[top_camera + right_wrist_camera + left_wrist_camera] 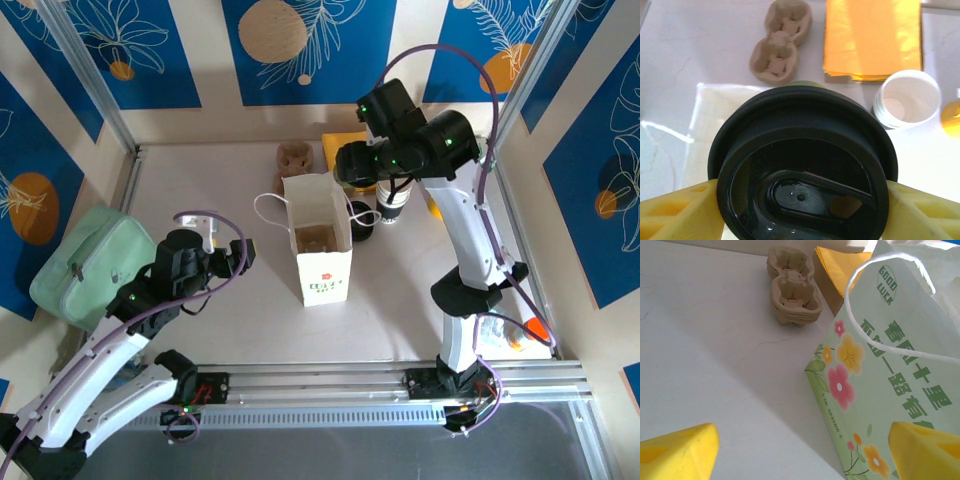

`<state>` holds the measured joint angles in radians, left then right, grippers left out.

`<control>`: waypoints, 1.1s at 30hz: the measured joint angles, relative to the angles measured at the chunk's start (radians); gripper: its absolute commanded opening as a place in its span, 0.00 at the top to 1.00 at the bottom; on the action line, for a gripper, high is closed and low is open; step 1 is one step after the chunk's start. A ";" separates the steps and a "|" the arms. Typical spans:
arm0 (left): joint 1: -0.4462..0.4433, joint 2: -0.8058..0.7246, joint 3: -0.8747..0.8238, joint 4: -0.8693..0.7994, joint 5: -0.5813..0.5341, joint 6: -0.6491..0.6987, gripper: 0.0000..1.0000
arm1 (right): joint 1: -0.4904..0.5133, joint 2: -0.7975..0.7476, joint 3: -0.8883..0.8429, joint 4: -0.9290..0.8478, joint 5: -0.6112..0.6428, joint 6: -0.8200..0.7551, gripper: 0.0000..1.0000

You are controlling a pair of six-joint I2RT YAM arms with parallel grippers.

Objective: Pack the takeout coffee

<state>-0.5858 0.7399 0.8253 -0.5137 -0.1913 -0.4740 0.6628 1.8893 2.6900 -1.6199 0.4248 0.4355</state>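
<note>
Item: coffee [805, 125], lid up, clamped betw. yellow fingers [675, 210] of R claw [801, 205]. Loc.: just right of bag [322, 250]. L claw [238, 258]: wide, empty, left of bag, over table [200, 180].

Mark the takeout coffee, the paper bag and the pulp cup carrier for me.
takeout coffee [802, 170]: right wrist view, centre of its black lid.
paper bag [325, 275]: top external view, printed front face.
pulp cup carrier [795, 302]: left wrist view, its nearer pocket.
</note>
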 measured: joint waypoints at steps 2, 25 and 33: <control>0.000 0.002 0.000 0.000 0.000 0.000 0.13 | 0.018 0.000 -0.001 0.000 -0.023 0.003 0.28; -0.012 0.109 -0.119 0.195 0.274 0.105 0.14 | 0.182 0.003 -0.218 0.000 -0.065 0.075 0.28; -0.095 0.178 -0.166 0.316 0.299 0.140 0.14 | 0.182 0.017 -0.239 0.000 -0.058 0.079 0.28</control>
<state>-0.6807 0.9176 0.6590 -0.1974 0.1074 -0.3340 0.8452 1.9064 2.4512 -1.6199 0.3668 0.5140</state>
